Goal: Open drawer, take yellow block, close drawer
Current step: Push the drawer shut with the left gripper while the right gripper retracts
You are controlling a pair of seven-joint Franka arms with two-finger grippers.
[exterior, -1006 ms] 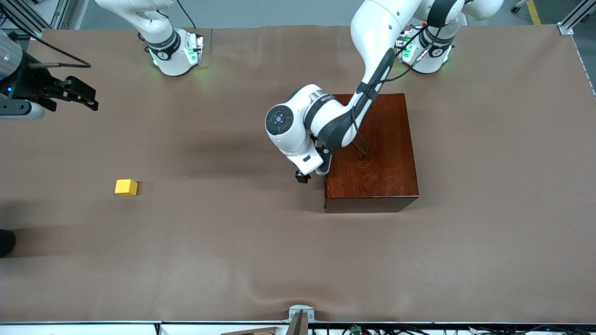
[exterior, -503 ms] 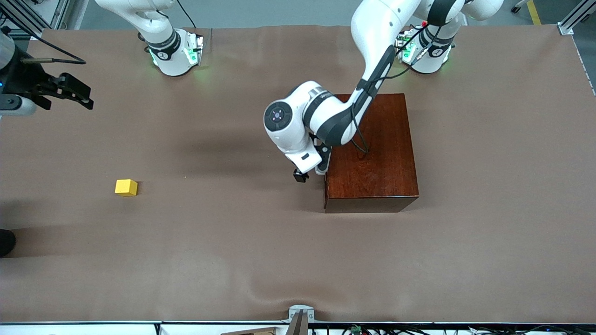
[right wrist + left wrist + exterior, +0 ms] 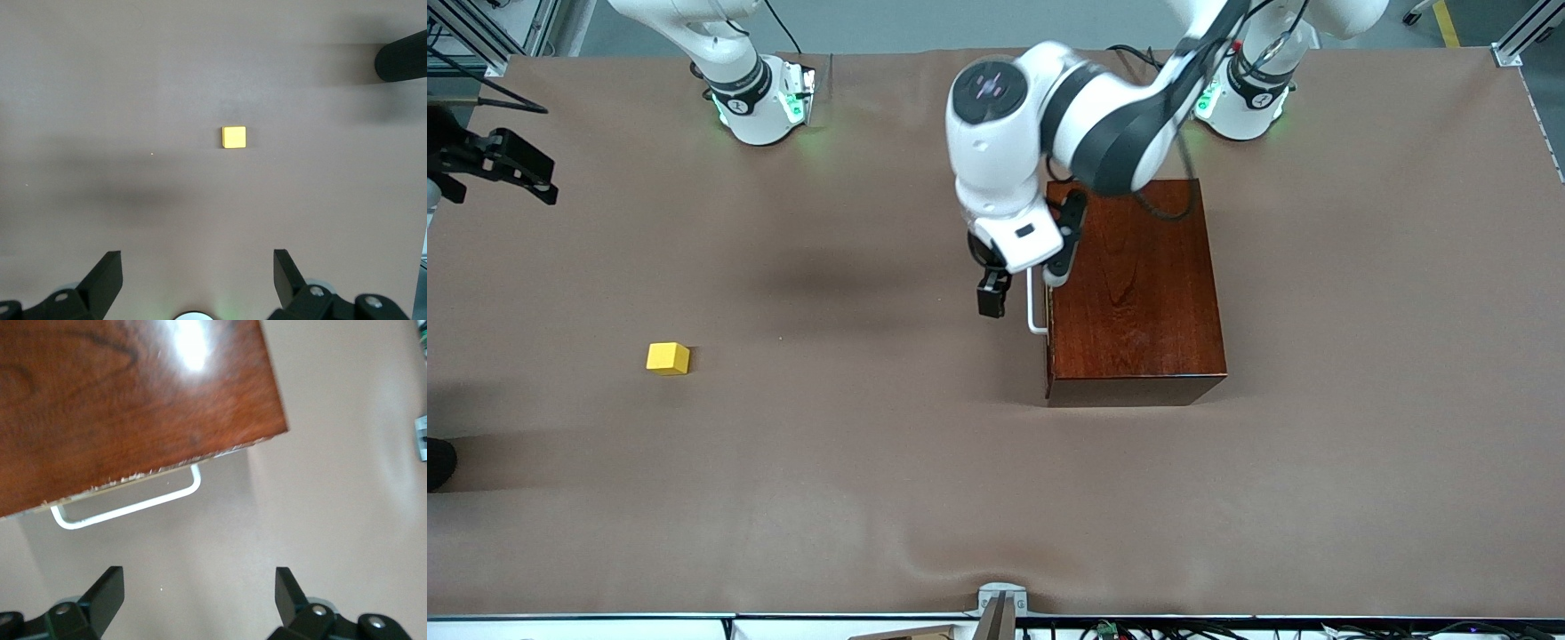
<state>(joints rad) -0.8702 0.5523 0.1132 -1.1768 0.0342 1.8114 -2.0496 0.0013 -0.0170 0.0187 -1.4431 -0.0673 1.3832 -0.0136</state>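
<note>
The dark reddish-brown box point(image 3: 1134, 293) stands on the table with the drawer pushed in. Only the drawer's white loop handle point(image 3: 1034, 307) shows; in the left wrist view the handle point(image 3: 127, 507) sticks out under the box's top point(image 3: 133, 400). My left gripper point(image 3: 1024, 286) is open and empty, up in the air over the handle, in front of the drawer; the left wrist view point(image 3: 199, 600) shows it too. The yellow block point(image 3: 668, 358) lies on the bare table toward the right arm's end. My right gripper point(image 3: 516, 164) is open, empty and high over the table, looking down on the block point(image 3: 234, 137).
A brown cloth point(image 3: 871, 498) covers the table. A black rounded object point(image 3: 438, 462) sits at the table's edge at the right arm's end and also shows in the right wrist view point(image 3: 403, 57). The arm bases stand along the back edge.
My left gripper has risen and pulled away from the drawer front, uncovering the white handle. My right gripper has drifted farther toward the right arm's end. The drawer stays in and the block has not moved.
</note>
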